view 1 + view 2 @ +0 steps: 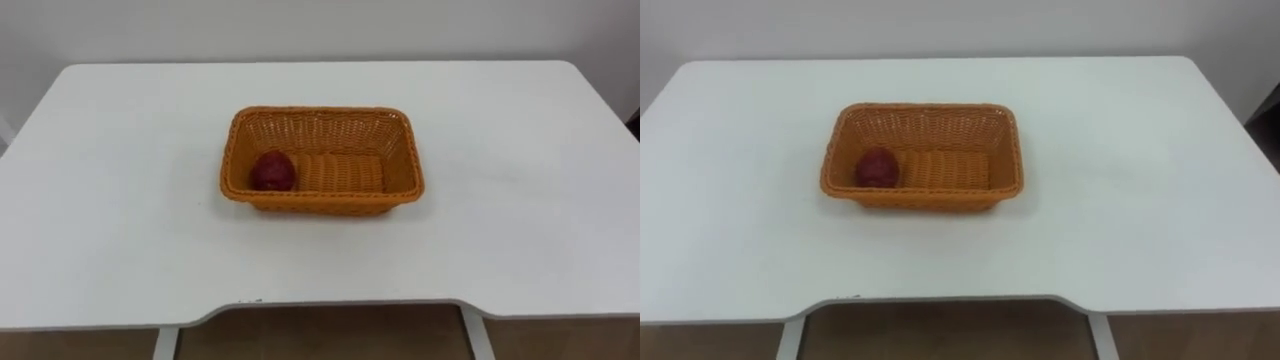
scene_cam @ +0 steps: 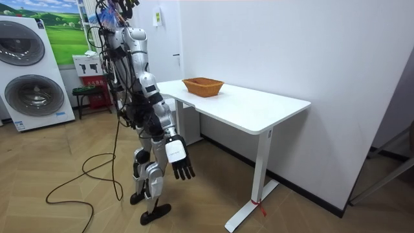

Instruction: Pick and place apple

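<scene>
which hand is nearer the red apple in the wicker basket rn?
Cannot rank them. Right hand hangs open by the thigh, lower than the white table, far from the dark red apple in the left end of the orange wicker basket. Left hand is hidden behind the body.

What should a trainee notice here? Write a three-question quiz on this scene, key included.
1. Multiple choice: where does the dark red round apple lie?
A) on the bare tabletop
B) inside the orange woven rectangular basket
C) in a hand
2. True or false: the basket overhangs the near edge of the white flat-topped table.
3. Fill in: the apple lies nearest the basket's ____ end.
Key: 1 B; 2 false, the basket sits well in from every edge; 3 left.
</scene>
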Controlling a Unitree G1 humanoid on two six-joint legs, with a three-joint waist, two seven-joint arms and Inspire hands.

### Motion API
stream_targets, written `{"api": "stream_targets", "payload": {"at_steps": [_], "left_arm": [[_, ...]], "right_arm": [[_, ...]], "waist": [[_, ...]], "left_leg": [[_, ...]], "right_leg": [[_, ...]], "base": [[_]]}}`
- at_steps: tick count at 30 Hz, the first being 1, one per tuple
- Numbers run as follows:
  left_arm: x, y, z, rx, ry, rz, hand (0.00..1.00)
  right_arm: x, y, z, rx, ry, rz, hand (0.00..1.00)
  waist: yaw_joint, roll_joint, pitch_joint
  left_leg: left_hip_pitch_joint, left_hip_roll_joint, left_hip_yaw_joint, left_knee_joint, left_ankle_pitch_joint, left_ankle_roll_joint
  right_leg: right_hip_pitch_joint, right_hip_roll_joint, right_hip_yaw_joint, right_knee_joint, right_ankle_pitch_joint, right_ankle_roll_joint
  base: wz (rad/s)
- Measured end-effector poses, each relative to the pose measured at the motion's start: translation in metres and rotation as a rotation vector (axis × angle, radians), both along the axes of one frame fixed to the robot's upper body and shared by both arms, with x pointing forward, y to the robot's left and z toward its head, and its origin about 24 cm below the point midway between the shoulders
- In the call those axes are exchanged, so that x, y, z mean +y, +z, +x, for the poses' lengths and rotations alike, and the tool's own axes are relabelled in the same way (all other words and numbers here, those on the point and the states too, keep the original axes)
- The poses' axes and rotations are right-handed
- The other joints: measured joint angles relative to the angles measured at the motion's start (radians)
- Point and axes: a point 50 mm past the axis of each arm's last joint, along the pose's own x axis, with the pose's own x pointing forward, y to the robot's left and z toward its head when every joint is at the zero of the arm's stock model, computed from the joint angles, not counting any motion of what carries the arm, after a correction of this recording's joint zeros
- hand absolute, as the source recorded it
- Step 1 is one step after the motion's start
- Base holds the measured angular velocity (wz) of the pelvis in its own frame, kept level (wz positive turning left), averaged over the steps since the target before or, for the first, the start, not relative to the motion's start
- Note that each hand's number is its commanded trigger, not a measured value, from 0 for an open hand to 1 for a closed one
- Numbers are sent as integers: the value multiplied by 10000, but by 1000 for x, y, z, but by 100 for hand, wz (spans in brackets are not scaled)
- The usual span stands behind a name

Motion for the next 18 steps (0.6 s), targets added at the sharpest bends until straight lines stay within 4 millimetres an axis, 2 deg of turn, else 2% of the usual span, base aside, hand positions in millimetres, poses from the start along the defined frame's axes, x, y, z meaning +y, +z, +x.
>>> {"api": "stream_targets", "payload": {"at_steps": [4, 8, 11, 14, 18], "left_arm": [[-2, -1, -7, 302, 109, -22, 0], [-7, -3, -12, 605, 267, -165, 0], [-12, -5, -15, 729, 331, -263, 0], [-15, -6, -15, 769, 357, -351, 0], [-20, -7, -15, 847, 370, -509, 0]], "right_arm": [[18, -8, -6, 165, 579, 874, 0], [31, -13, -16, 373, 694, 1533, 0], [35, -14, -23, 502, 734, 1919, 0], [40, -15, -29, 681, 1135, 2231, 0], [45, -17, -35, 983, 1411, 2484, 0]], "waist": [[31, -47, 12], [37, 16, 9], [46, 133, -45], [35, 201, -29], [17, 187, -28]], "left_leg": [[-17, -18, -101, 32, -4, 7], [-19, -17, -101, 43, -8, 14], [20, -26, -94, -45, -6, 14], [89, -29, -48, -83, -5, 13], [174, -41, -7, -96, -5, 13]], "right_leg": [[-2, -9, -32, -14, -6, 6], [10, -7, -28, 1, -6, 7], [26, -14, -34, -3, -6, 7], [61, -19, -42, -19, -8, 9], [194, -26, 10, -143, -14, 11]], "base": [[3], [0], [0], [-1], [-1]]}}
